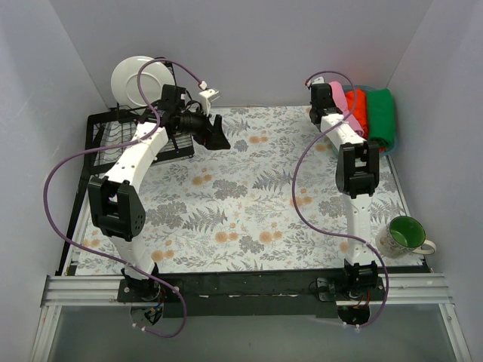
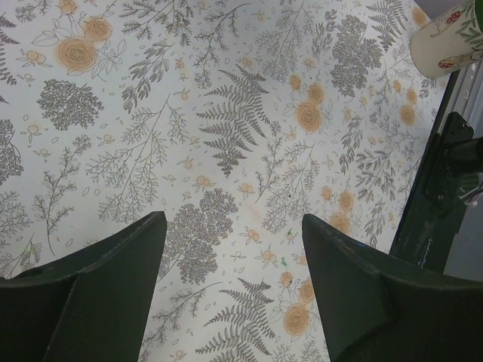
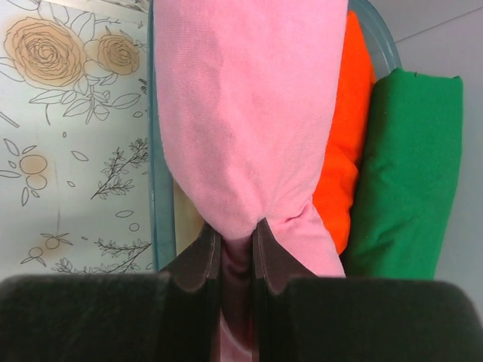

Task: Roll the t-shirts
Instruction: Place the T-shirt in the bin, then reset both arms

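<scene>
Right claw (image 3: 235, 243) clenched on the pink t-shirt (image 3: 241, 113): the two dark fingers pinch a bunched fold of the cloth at the far right corner of the floral-print counter (image 1: 249, 204). The rest of the pink tee spreads away from the pinch and drapes over the rim of a clear bluish tub (image 3: 155, 188). Inside the tub, the orange-red t-shirt (image 3: 349, 151) lies folded against the pink one. The green t-shirt (image 3: 407, 173) lies folded on the orange-red one's other side, touching it. A pale strip just inside the tub's rim, under the pink cloth, may be the cream t-shirt (image 3: 186, 215); too little of it shows to be sure.

On the opposite side, the left claw (image 2: 234, 219) hangs released, its fingers spread wide above bare printed counter and touching nothing. It hovers near a black dish rack (image 1: 106, 139) at the far left, where a white plate (image 1: 139, 79) stands upright. A mug (image 1: 404, 235) with a green inside sits at the counter's near right corner, well apart from the shirts.
</scene>
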`<state>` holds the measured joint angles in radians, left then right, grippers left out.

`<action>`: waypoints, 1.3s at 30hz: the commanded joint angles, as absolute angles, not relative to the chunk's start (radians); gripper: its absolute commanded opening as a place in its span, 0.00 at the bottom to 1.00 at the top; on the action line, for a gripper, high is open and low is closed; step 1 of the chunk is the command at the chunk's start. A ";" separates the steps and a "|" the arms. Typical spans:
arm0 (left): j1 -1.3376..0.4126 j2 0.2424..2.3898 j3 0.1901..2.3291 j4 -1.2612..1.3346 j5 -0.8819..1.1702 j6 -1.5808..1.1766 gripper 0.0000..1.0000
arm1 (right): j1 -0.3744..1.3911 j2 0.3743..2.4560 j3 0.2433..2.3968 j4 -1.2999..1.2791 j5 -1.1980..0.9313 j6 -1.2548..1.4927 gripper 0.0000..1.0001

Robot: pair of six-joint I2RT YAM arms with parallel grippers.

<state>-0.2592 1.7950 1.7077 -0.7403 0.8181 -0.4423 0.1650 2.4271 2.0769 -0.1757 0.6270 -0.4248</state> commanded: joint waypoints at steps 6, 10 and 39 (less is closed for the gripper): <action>-0.259 1.749 1.677 -0.736 0.828 -0.436 0.73 | 0.195 2.392 2.042 -0.124 0.657 -0.414 0.42; -0.259 1.747 1.675 -0.720 0.848 -0.443 0.73 | 0.202 2.353 2.005 -0.129 0.664 -0.437 0.66; -0.253 1.710 1.752 -0.543 0.265 -0.552 0.98 | 0.403 1.582 1.695 -0.635 0.199 -0.008 0.99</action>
<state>-0.2573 1.7817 1.7546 -0.5972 0.3882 -0.5350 0.3706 1.6459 1.8004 -0.5026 0.1345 -0.0937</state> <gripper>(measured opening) 0.981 0.985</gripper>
